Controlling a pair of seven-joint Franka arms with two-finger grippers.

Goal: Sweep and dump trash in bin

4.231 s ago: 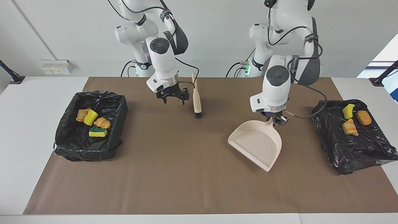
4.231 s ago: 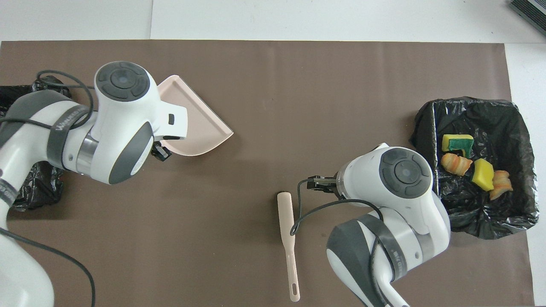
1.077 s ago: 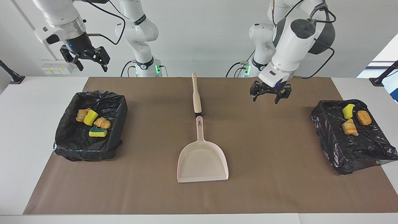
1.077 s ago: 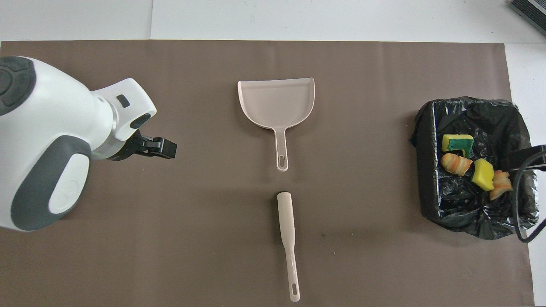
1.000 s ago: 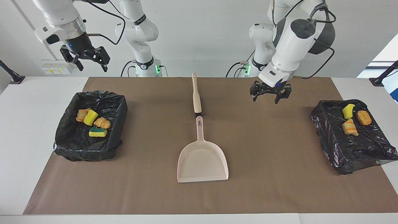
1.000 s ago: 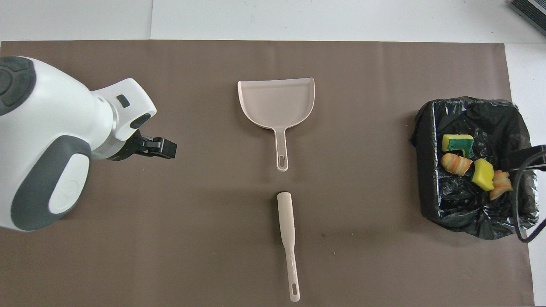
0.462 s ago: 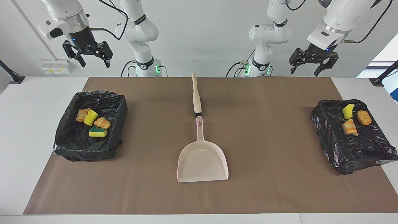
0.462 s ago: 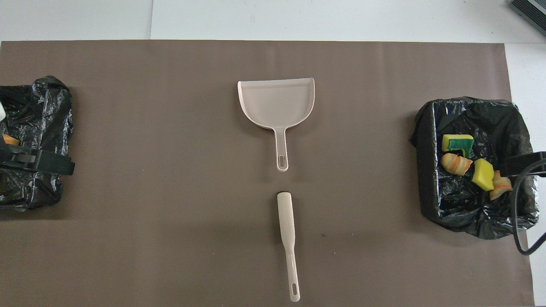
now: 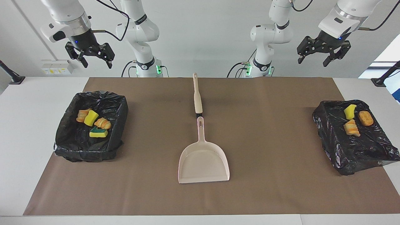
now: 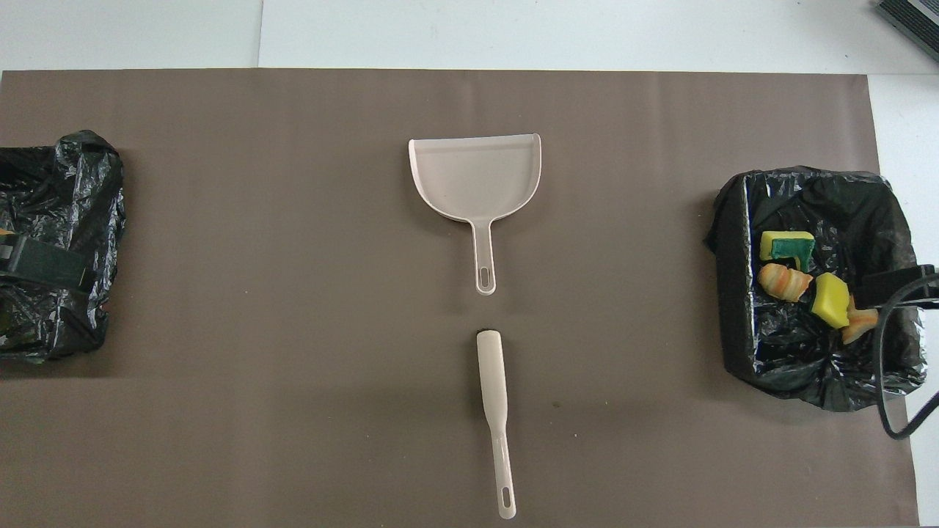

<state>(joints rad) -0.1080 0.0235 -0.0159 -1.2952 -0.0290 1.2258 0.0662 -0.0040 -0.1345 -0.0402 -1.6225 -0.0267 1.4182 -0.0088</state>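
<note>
Figure: both arms raised clear of the table, tools laid down. The right gripper (image 9: 91, 56) hangs high above the table's edge near the bin (image 9: 120, 103) at the right arm's end, fingers spread wide and holding nothing. The left gripper (image 9: 323, 52) hangs likewise above the bin (image 9: 322, 125) at the left arm's end, fingers wide apart and empty. Well below and between the two sets of fingers, the dustpan (image 9: 203, 161) lies flat on the brown mat (image 9: 281, 193), with the brush (image 9: 197, 97) in line with its handle, bristle end almost touching it.

The trash lies in the bins: four scraps (image 9: 93, 123) under the right fingers, three (image 9: 354, 120) under the left.

Risks, as judged: the job looks complete, so little remains to fail. The left arm's bin sags, its scraps resting high on the crumpled liner; a nudge from a descending gripper or trailing cable could roll one onto the mat.
</note>
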